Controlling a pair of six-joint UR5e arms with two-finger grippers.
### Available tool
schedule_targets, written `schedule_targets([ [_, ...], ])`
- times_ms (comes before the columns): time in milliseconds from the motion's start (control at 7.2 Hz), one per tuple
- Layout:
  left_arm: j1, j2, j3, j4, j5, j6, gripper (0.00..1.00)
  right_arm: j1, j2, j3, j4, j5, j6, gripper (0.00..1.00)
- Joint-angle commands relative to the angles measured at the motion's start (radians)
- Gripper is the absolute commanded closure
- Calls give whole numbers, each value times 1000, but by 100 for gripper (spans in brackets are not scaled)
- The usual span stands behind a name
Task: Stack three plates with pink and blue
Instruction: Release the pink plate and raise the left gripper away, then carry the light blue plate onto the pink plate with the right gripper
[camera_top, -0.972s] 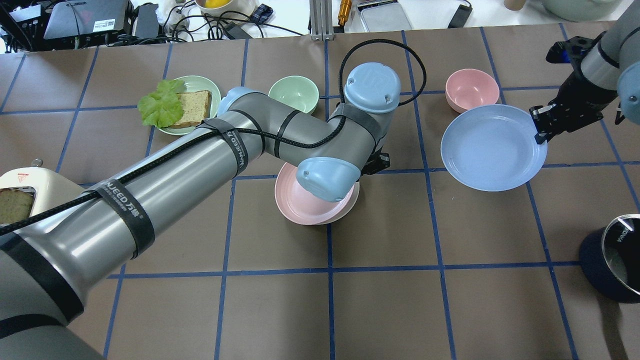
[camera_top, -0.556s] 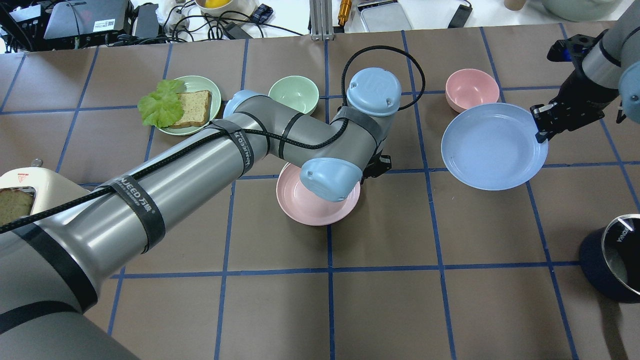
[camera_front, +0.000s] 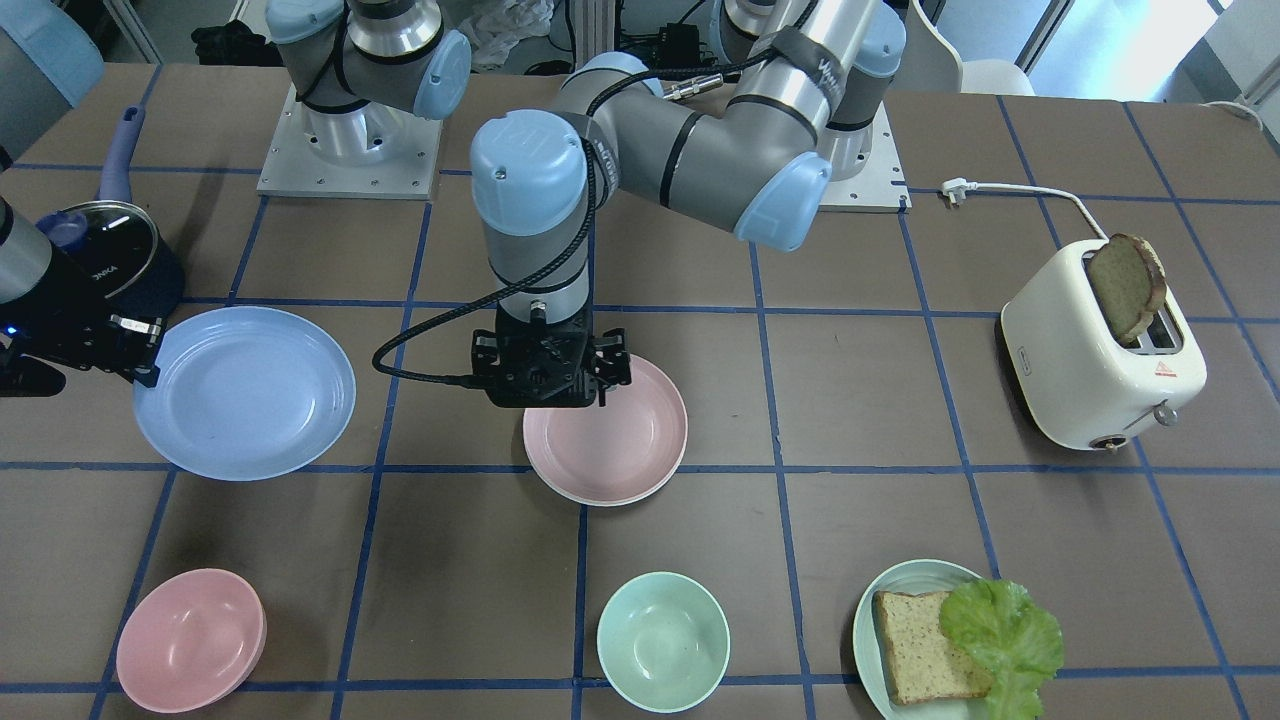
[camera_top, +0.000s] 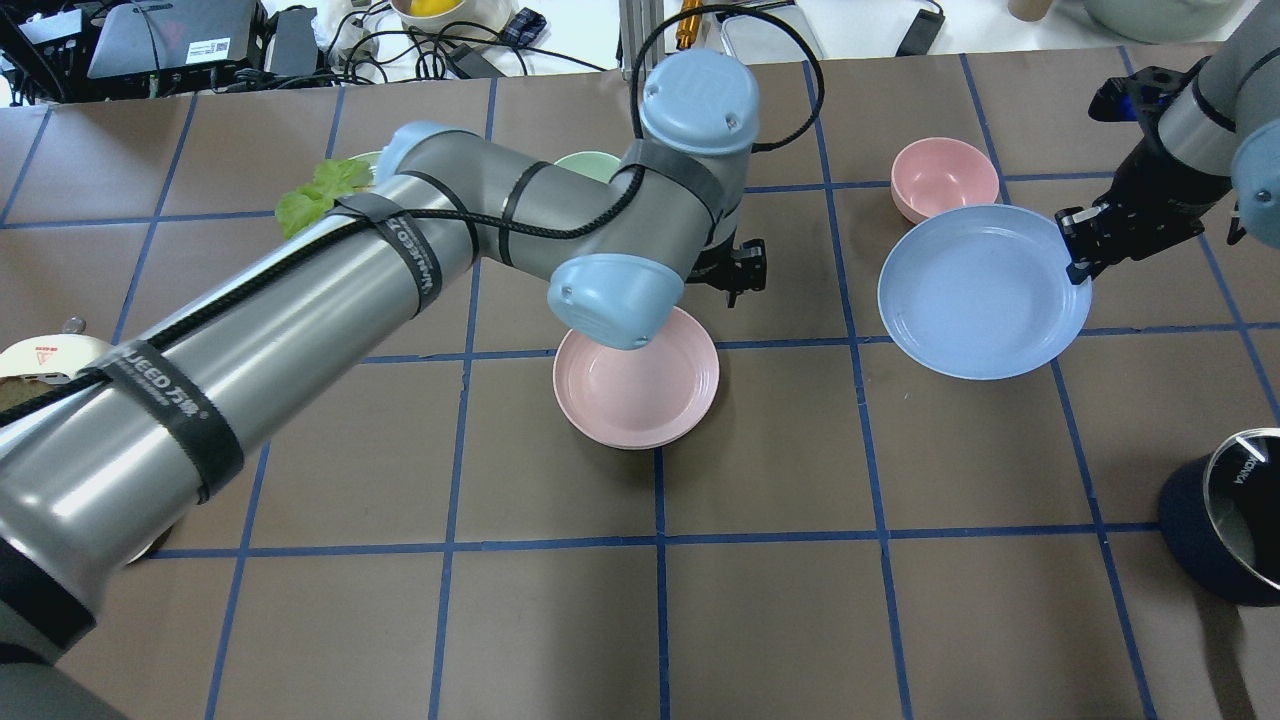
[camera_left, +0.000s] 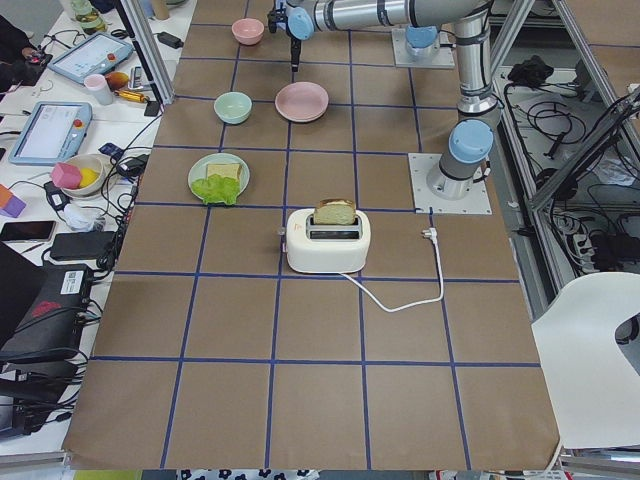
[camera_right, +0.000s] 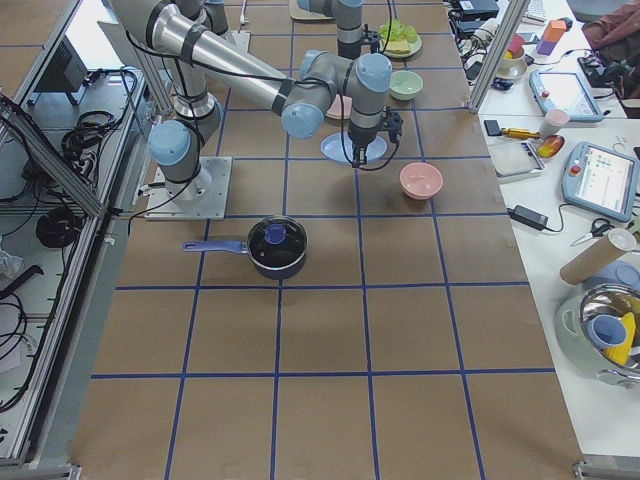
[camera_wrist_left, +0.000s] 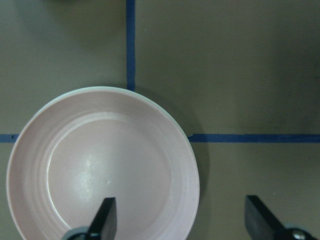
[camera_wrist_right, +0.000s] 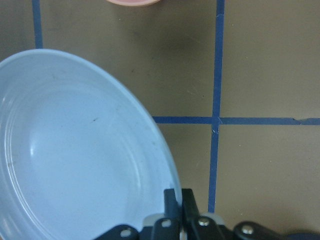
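Pinching blue plate (camera_top: 975, 295) rim: right pincer (camera_top: 1077, 267)

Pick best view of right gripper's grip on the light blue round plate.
Right wrist-mounted: right gripper clamps rim of light blue round plate, close up. Overhead, front-facing: same grip, smaller. Exterior right: tiny. Exterior left: plate unclear.

Cream-white plate (camera_front: 603, 501) nearly all hidden under the pink plate (camera_front: 610, 440)
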Motion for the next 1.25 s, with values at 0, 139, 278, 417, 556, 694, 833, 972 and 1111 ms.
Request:
schedule_targets([
  [0,124,117,27,-211,-11,154,0,49,-3,6,10,1,75,100],
  [139,167,195,26,-353,-11,244,0,116,-7,6,17,1,174,100],
  [278,225,259,21,-427,-16,278,0,179,-7,4,18,35,260,100],
  [417,277,322,18,-489,-16,336,0,232,-6,9,19,58,337,100],
  [556,299,376,17,-506,-17,383,0,285,-6,12,18,61,380,100],
  [694,315,398,11,-509,-17,383,0,344,5,21,13,63,456,100],
  [833,333,401,-21,-491,-14,378,0,406,6,33,1,64,512,100],
  [972,336,410,-45,-435,-8,385,0,437,8,36,-18,63,521,100],
  [1111,339,422,-57,-430,-4,386,0,441,9,52,-19,64,531,100],
])
